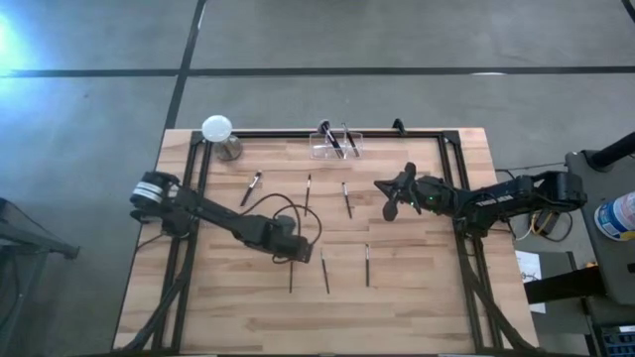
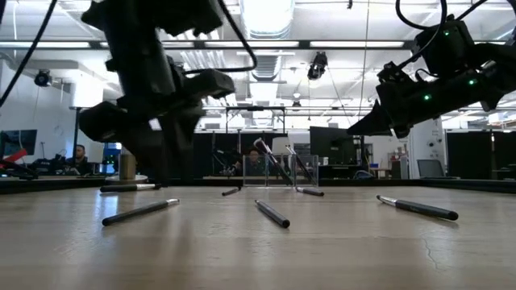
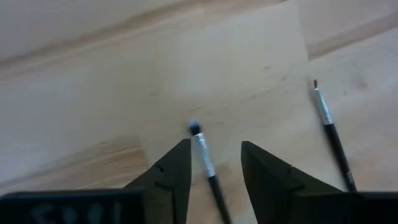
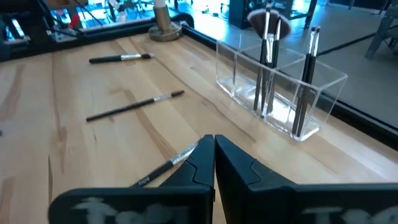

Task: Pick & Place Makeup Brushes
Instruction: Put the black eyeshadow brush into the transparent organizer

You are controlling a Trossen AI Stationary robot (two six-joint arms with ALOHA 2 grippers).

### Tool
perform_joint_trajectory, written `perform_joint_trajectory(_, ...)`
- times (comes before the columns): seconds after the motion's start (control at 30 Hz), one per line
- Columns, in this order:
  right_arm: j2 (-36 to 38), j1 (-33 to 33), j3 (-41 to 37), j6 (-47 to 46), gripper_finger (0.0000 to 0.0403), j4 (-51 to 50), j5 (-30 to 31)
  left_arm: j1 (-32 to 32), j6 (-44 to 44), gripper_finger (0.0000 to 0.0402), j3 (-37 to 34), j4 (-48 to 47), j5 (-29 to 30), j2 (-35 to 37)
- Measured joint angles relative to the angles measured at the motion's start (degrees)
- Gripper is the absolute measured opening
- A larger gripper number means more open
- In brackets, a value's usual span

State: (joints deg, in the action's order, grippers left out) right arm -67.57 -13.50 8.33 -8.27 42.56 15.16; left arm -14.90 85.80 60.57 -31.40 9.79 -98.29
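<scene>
High view: wooden table (image 1: pixel 417 297), clear acrylic holder (image 1: pixel 335 148) at far edge with several brushes upright inside, six makeup brushes (image 1: pixel 325 272) scattered flat. Left gripper (image 3: pixel 214 180) low at centre-front, fingers apart, straddling one brush (image 3: pixel 202 152) just behind its ferrule. Right gripper (image 4: pixel 214 163) raised, pressed together, empty. Best to lower squarely, keep handle centred, then close gently to avoid rolling it sideways.
</scene>
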Motion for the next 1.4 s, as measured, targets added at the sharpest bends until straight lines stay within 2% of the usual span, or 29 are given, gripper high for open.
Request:
perform_joint_trajectory(0.2, 0.0, 0.0, -0.55, 0.05, 0.0008, 0.11, -0.02, 0.0, 0.26, 0.0131, 3.23, -3.61, -1.92, -4.65)
perform_joint_trajectory(0.43, 0.0, 0.0, -1.54, 0.15, 0.0008, 1.76, -0.02, -0.1, 0.35, 0.0127, 3.4, -3.83, -2.08, -5.82)
perform_joint_trajectory(0.53, 0.0, 0.0, -1.97, 0.38, 0.0008, 3.29, -0.01, -0.28, -0.02, 0.0104, 2.94, -3.79, -1.91, -5.8)
perform_joint_trajectory(0.73, 0.0, -0.02, -2.04, 0.56, 0.0008, 3.46, 0.0, -1.08, -2.05, 0.0021, 1.89, -3.55, -1.47, -7.17)
perform_joint_trajectory(0.87, 0.0, -0.02, -2.04, 0.73, 0.0008, 3.46, -0.02, -1.18, -5.35, 0.0008, 1.87, -3.56, -1.26, -6.83)
perform_joint_trajectory(1.0, 0.0, -0.02, -2.04, 0.74, 0.0008, 3.45, -0.02, -1.16, -7.82, 0.0002, 1.49, -4.46, 2.41, -3.22)
perform_joint_trajectory(1.2, 0.0, -0.07, -2.04, 0.74, 0.0008, 3.46, 0.0, -0.96, -8.44, 0.0001, -0.48, -5.59, 11.45, 5.13)
perform_joint_trajectory(1.27, 0.0, -0.07, -2.04, 0.51, 0.0008, 3.48, 0.0, -1.0, -9.71, 0.0001, -2.36, -3.57, 13.98, 7.31)
perform_joint_trajectory(1.4, 0.0, -0.04, -2.04, -0.48, 0.0008, 3.51, -0.03, -1.02, -13.92, 0.0001, -7.29, 6.76, 18.52, 12.52)
